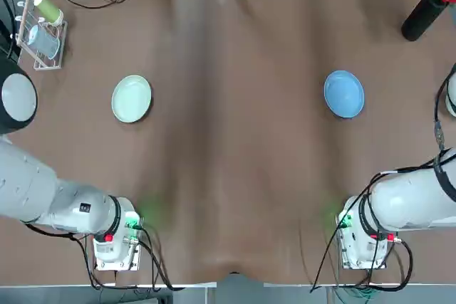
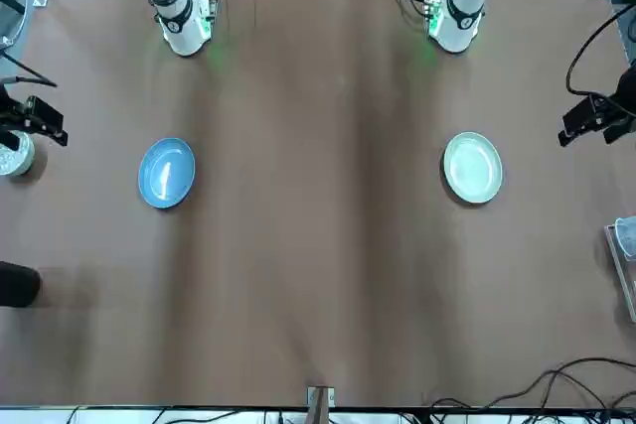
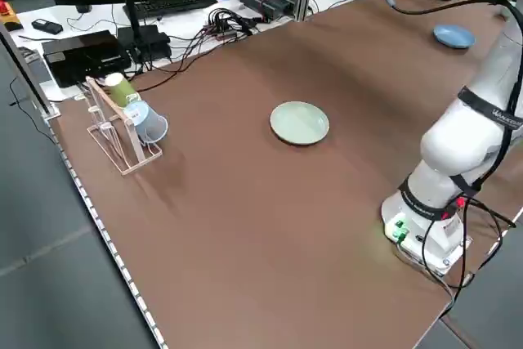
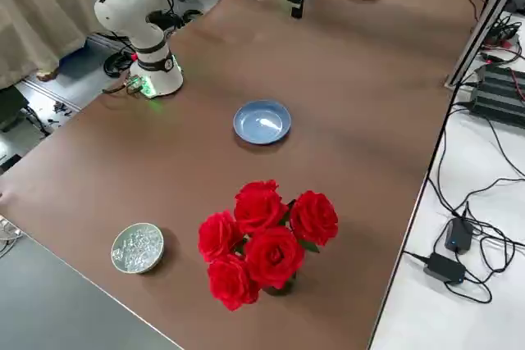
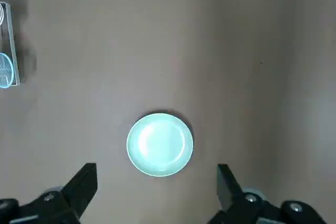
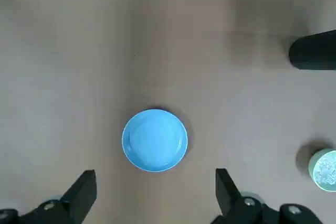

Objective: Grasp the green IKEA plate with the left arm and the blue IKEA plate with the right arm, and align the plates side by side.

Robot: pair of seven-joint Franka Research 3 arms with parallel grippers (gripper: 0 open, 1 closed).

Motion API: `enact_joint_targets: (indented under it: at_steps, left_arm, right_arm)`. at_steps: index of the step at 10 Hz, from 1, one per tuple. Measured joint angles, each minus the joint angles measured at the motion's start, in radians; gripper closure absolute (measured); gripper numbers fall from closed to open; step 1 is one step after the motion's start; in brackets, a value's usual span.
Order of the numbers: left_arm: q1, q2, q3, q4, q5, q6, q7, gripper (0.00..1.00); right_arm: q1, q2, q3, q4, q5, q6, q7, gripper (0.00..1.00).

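The green IKEA plate lies flat on the left half of the brown table, and the blue IKEA plate lies flat on the right half, far apart from it. My left gripper hangs high over the table's left edge, open and empty, with the green plate just beyond its fingertips. My right gripper hangs high over the right edge, also open and empty, looking down on the blue plate. The front view shows both grippers at the table's sides, left and right.
A wooden rack holding a green cup and a blue cup stands at the back left. A black vase of red roses stands at the back right. A small pale green bowl sits at the right edge. Cables lie past the far edge.
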Motion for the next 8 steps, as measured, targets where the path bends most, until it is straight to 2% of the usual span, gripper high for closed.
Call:
enact_joint_targets:
  at_steps: [2,4,6,8]
  left_arm:
    - [0.033,0.000,0.009,0.003,0.000,-0.001,0.018,0.05]
    - [0.071,-0.001,0.010,-0.011,-0.001,-0.010,0.044,0.05]
    - [0.078,-0.007,0.011,-0.067,-0.001,-0.001,0.072,0.05]
    - [0.095,-0.034,0.011,-0.174,-0.001,0.042,0.132,0.04]
  right_arm:
    - [-0.041,0.004,-0.003,0.000,0.051,0.000,-0.053,0.00]
    - [-0.089,0.012,-0.004,0.000,0.080,0.000,-0.099,0.00]
    - [-0.129,0.021,-0.005,-0.006,0.119,0.000,-0.125,0.00]
    - [-0.215,0.032,-0.008,-0.043,0.177,0.001,-0.190,0.03]
